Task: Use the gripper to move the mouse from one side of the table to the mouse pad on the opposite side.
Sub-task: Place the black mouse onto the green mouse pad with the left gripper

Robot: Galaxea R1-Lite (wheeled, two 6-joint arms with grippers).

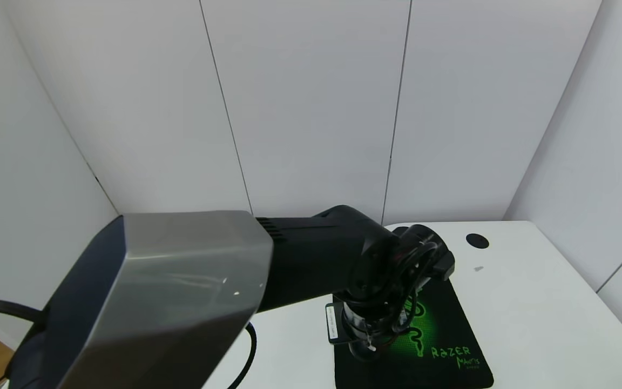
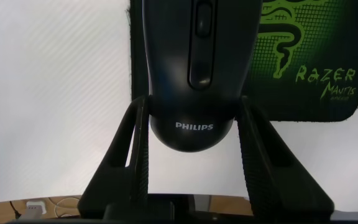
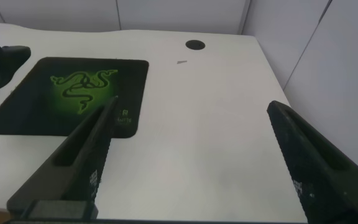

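My left gripper [image 1: 367,337] reaches down over the left part of the black mouse pad [image 1: 440,335] with its green snake logo. The hand hides the mouse in the head view. In the left wrist view the gripper [image 2: 192,104] is shut on the glossy black mouse [image 2: 194,56], with both fingers against its sides near the "PHILIPS" end. The mouse's front lies over the mouse pad [image 2: 316,62]; its back end overhangs the white table [image 2: 55,93]. It is held clear of the pad. My right gripper [image 3: 192,107] is open and empty above the table's right side.
A round black grommet [image 1: 477,241] sits at the table's far right, also in the right wrist view [image 3: 195,45]. White walls close in behind and to the right. The left arm's grey housing [image 1: 170,292] blocks the left of the head view.
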